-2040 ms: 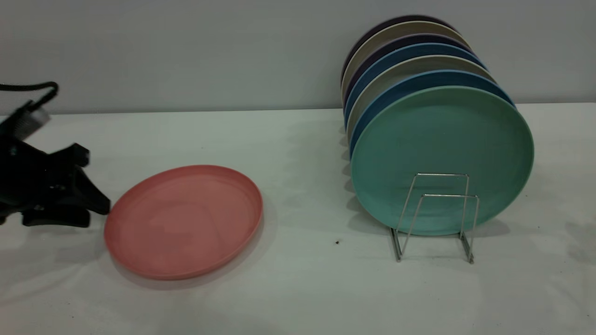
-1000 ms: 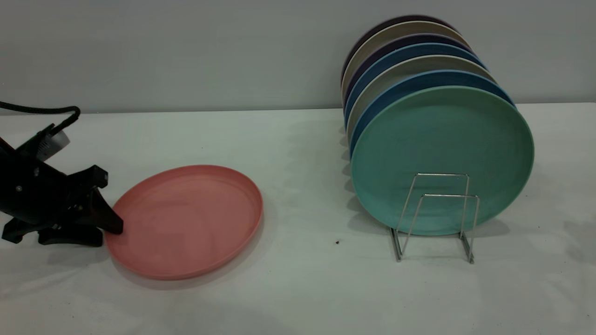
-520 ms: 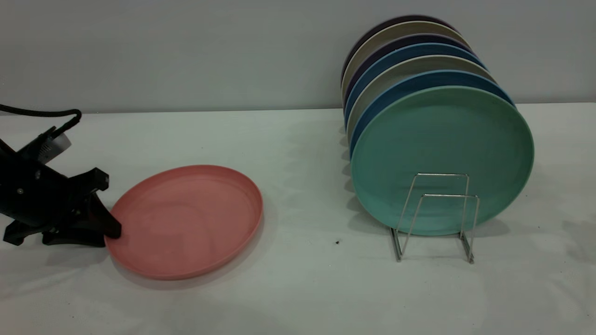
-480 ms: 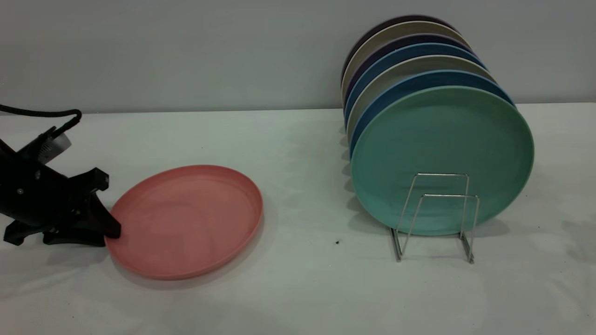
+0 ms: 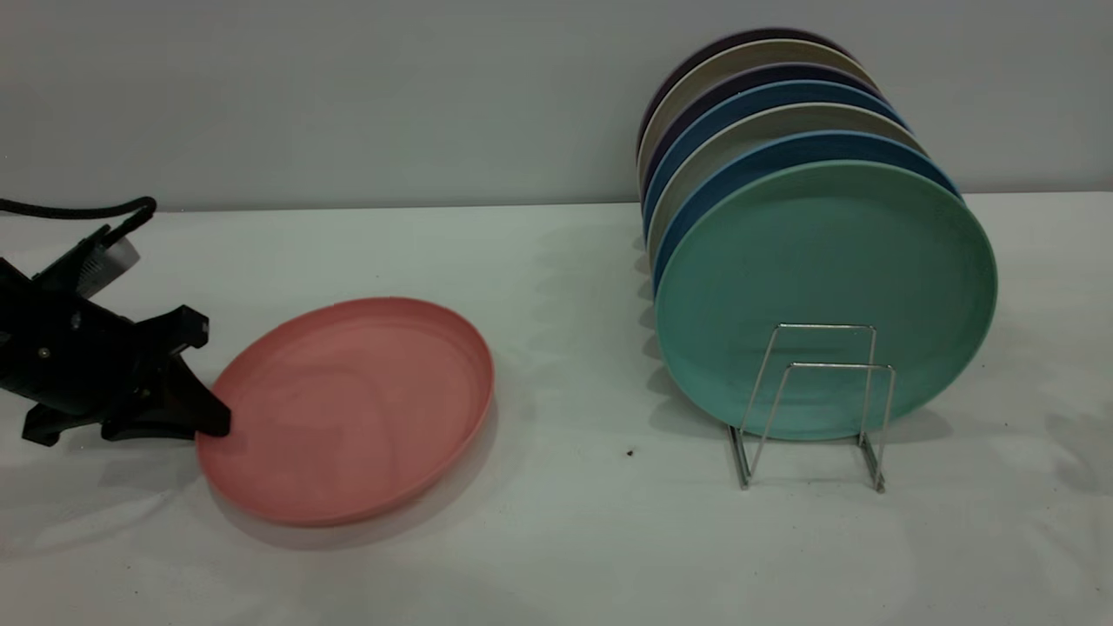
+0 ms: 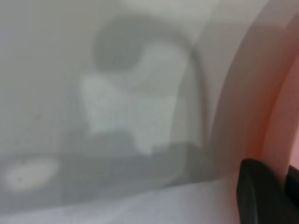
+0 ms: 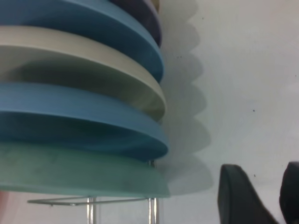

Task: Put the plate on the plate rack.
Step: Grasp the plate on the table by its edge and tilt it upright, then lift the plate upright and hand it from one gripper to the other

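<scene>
At the far left of the exterior view the left hand reaches in low over the white worktop, its black fingers clamped on the near-left rim of the plate. The plate is salmon pink, and its gripped edge sits slightly off the cloth while the far side tilts up a little, a soft shadow showing under its right and front edge. In the left wrist view a dark fingertip lies against the pink rim; the rest of that picture is blurred worktop.

Well to the right, apart from the plate, stands the plate rack, a thin silver wire frame with squared upright loops (much lower than the dishes it carries). Its two front loops are bare. Behind them a teal-green plate stands on edge, and behind that a row of others leans the same way: a blue plate, a beige one, another blue, then darker and pale ones toward the wall.

The right hand shows only in the right wrist view, hovering beside the stacked rims near the rack wire, its two dark fingers spread apart with nothing between them.
</scene>
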You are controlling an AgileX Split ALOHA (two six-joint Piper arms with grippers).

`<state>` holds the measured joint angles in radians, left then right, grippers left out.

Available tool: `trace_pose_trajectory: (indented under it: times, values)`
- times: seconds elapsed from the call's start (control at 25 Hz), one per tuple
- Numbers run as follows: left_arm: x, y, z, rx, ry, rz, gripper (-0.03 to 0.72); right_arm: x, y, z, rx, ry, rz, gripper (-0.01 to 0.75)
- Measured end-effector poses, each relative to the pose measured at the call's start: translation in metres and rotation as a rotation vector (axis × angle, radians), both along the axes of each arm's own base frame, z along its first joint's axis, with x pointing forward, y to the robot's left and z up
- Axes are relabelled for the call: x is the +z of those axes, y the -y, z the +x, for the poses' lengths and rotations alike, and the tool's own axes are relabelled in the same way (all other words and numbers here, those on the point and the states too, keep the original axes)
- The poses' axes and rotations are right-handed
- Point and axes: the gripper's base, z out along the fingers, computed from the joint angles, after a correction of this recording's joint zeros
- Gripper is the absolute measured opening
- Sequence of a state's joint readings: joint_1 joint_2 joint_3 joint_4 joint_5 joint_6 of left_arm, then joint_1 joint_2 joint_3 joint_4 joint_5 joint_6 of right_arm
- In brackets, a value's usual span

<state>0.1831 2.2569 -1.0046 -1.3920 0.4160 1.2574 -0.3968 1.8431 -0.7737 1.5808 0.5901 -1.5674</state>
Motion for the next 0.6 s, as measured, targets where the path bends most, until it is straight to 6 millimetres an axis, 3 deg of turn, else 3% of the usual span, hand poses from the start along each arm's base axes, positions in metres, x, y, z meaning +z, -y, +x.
trace_pose_trajectory:
  times: [0.2,0.4,0.6]
  values:
    - [0.011,0.002,0.002,-0.03,0.035,-0.019,0.014,0.018,-0.001,-0.002,0.018,0.05,-0.033,0.243]
    - [0.039,0.006,0.006,-0.066,0.11,-0.063,0.014,0.044,-0.006,-0.008,0.049,0.085,-0.032,0.243]
    - [0.066,0.012,0.007,-0.111,0.171,-0.118,0.014,0.053,-0.016,-0.02,0.084,0.068,0.044,0.243]
